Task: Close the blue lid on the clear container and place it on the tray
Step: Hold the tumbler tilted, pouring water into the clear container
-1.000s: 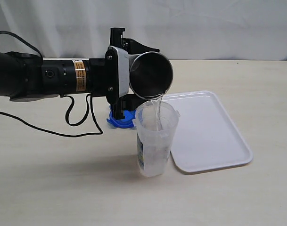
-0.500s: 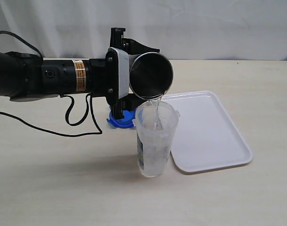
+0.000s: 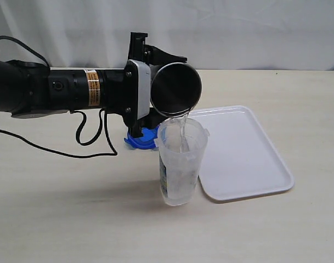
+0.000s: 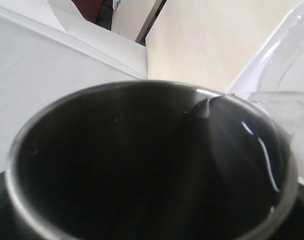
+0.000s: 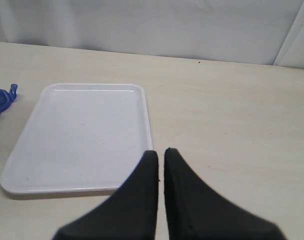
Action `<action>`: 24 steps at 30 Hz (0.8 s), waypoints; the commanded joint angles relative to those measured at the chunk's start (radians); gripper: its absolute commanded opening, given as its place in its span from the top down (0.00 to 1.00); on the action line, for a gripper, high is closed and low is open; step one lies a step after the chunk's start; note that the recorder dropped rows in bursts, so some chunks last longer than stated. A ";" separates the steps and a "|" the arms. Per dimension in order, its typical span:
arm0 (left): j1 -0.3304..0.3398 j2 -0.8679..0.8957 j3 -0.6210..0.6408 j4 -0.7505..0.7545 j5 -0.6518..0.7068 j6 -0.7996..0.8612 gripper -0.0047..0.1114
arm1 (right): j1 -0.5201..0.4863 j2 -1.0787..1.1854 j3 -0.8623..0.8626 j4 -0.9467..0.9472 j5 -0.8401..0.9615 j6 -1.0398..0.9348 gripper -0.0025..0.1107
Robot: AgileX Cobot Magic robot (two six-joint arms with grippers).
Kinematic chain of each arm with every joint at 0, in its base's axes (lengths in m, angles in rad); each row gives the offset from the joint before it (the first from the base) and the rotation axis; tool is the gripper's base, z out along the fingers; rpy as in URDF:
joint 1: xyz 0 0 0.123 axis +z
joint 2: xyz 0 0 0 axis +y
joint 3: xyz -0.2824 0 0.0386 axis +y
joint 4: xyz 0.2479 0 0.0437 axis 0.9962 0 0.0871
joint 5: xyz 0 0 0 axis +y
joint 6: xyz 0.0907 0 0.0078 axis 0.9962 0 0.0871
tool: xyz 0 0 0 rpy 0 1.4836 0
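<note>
The left pincer (image 3: 153, 90) pinches a tilted steel cup (image 3: 176, 89), water (image 3: 183, 130) falling into the clear container (image 3: 180, 167) on the table (image 3: 73, 219) just left of the tray (image 3: 243, 159), the blue lid (image 3: 140, 142) behind it; the right pincer (image 5: 160, 165) is pressed together.

Round grey steel cup (image 3: 176, 89), tipped
Water (image 3: 182, 130) runs off its rim; a black cable (image 3: 84, 158) loops over the beige tabletop (image 3: 68, 219).

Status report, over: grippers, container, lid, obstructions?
Left gripper shut on steel cup, pouring water into clear container. Right gripper shut, empty. Blue lid off, on table behind container. Cup over mouth blocks capping.
</note>
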 commanded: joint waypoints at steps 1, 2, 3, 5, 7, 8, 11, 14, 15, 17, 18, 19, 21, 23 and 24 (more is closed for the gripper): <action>-0.002 -0.013 -0.014 -0.033 -0.048 0.062 0.96 | -0.004 -0.004 0.002 -0.003 -0.002 -0.003 0.94; -0.002 -0.013 -0.014 -0.033 -0.048 0.062 0.96 | -0.004 -0.004 0.002 -0.003 -0.002 -0.003 0.94; -0.002 -0.013 -0.014 -0.033 -0.048 0.062 0.96 | -0.004 -0.004 0.002 -0.003 -0.002 -0.003 0.94; -0.002 -0.013 -0.014 -0.033 -0.048 0.062 0.96 | -0.004 -0.004 0.002 -0.003 -0.002 -0.003 0.94; -0.002 -0.013 -0.014 -0.033 -0.048 0.062 0.96 | -0.004 -0.004 0.002 -0.003 -0.002 -0.003 0.94; -0.002 -0.013 -0.014 -0.033 -0.048 0.062 0.96 | -0.004 -0.004 0.002 -0.003 -0.002 -0.003 0.94; -0.002 -0.013 -0.014 -0.035 -0.048 0.063 0.96 | -0.004 -0.004 0.002 -0.003 -0.002 -0.003 0.94; -0.002 -0.013 -0.014 -0.035 -0.048 0.063 0.96 | -0.004 -0.004 0.002 -0.003 -0.002 -0.003 0.94; -0.002 -0.013 -0.014 -0.035 -0.048 0.063 0.96 | -0.004 -0.004 0.002 -0.003 -0.002 -0.003 0.94; -0.002 -0.013 -0.014 -0.035 -0.048 0.063 0.96 | -0.004 -0.004 0.002 -0.003 -0.002 -0.003 0.94; -0.002 -0.013 -0.014 -0.035 -0.048 0.060 0.96 | -0.004 -0.004 0.002 -0.003 -0.002 -0.003 0.94; -0.002 -0.013 -0.014 -0.035 -0.048 0.060 0.96 | -0.004 -0.004 0.002 -0.003 -0.002 -0.003 0.94; -0.002 -0.013 -0.014 -0.035 -0.048 0.037 0.96 | -0.004 -0.004 0.002 -0.003 -0.002 -0.003 0.94; -0.002 -0.013 -0.014 -0.035 -0.048 -0.013 0.96 | -0.004 -0.004 0.002 -0.003 -0.002 -0.003 0.94; -0.002 -0.013 -0.014 -0.035 -0.048 -0.047 0.96 | -0.004 -0.004 0.002 -0.003 -0.002 -0.003 0.94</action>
